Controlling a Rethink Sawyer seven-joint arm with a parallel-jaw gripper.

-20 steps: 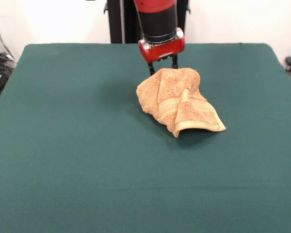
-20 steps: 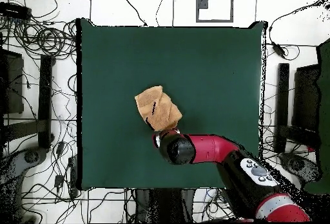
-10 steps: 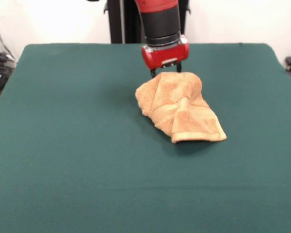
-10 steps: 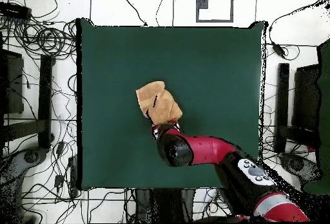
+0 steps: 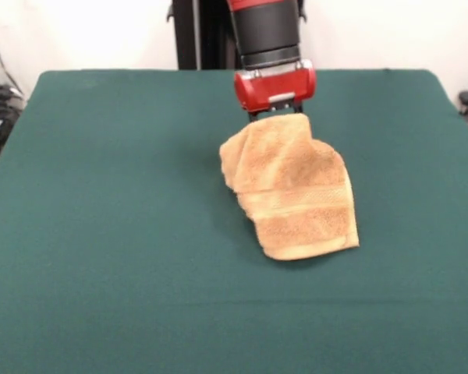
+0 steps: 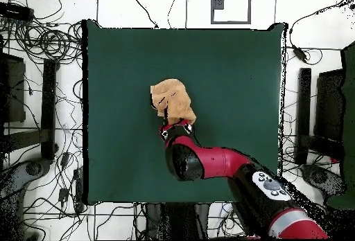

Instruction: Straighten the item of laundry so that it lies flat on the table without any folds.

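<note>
Gripper was clamped on towel top edge, cloth draped near worktop centre, partly folded. I judged best: drag slowly toward front camera, keeping gripper raised, until band flattened.

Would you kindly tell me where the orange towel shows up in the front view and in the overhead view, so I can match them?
Front view: the towel hangs right of centre, its top edge at the gripper.
Overhead view: the towel lies just left of centre on the green table, directly above the gripper.
Shared landmark: the red gripper at the towel's edge.
</note>
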